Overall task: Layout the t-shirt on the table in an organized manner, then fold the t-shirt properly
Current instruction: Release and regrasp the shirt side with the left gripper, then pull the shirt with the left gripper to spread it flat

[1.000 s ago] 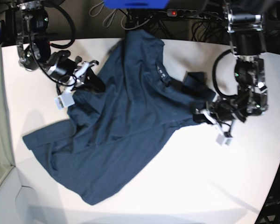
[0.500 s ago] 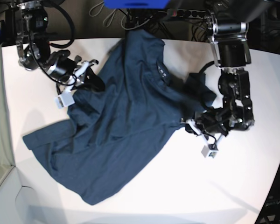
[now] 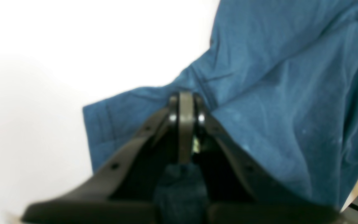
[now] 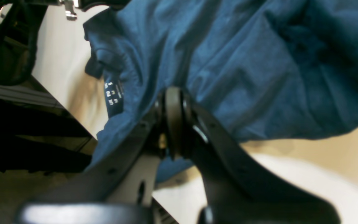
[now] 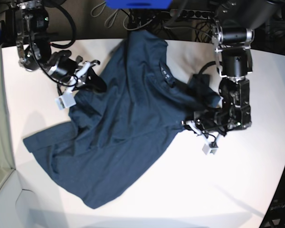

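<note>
The t-shirt (image 5: 123,128) lies rumpled on the table (image 5: 218,190), its long axis running diagonally from the collar at the far edge to the hem at the near left. The left gripper (image 5: 187,124) and right gripper (image 5: 96,80) each seem clamped on fabric.

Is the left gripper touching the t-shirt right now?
Touching. In the left wrist view the left gripper is shut on a fold of the t-shirt, with blue cloth bunched between its fingers.
</note>
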`<state>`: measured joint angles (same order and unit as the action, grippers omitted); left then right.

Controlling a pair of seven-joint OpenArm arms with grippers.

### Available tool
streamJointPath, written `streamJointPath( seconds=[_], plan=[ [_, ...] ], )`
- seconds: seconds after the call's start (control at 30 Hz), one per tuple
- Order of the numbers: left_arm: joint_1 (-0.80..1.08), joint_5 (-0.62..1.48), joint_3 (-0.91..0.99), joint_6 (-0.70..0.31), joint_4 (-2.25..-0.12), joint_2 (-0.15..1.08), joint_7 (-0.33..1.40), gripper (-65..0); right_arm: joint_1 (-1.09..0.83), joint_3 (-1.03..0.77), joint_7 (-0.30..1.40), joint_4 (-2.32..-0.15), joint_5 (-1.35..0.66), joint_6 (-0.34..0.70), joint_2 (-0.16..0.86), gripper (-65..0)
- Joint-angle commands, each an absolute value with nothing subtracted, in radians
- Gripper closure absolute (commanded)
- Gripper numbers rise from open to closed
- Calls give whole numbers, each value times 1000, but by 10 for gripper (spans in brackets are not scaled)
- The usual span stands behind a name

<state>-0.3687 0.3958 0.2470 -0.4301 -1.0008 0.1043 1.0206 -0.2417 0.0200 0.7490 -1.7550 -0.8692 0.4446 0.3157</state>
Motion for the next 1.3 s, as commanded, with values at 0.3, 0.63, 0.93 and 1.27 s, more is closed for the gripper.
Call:
streamJointPath(
  seconds=[0.3,0.63,0.93,1.27],
  plan=[
    [-464,403,248,-432,-849,166,917,-2,-234,88,725,-1673,-888,452,344,0],
    [-484,403,240,-433,-746,191,782,-2,-226,105,688,-1534,-809,452,366,0],
    [-509,403,239,-443,-756,239,750,-2,-222,-45,630,-1438,-591,452,363,0],
    [-542,415,246,-447,-785,266,762,-2,-151,-220,638,-1437,-591,452,415,0]
  ],
)
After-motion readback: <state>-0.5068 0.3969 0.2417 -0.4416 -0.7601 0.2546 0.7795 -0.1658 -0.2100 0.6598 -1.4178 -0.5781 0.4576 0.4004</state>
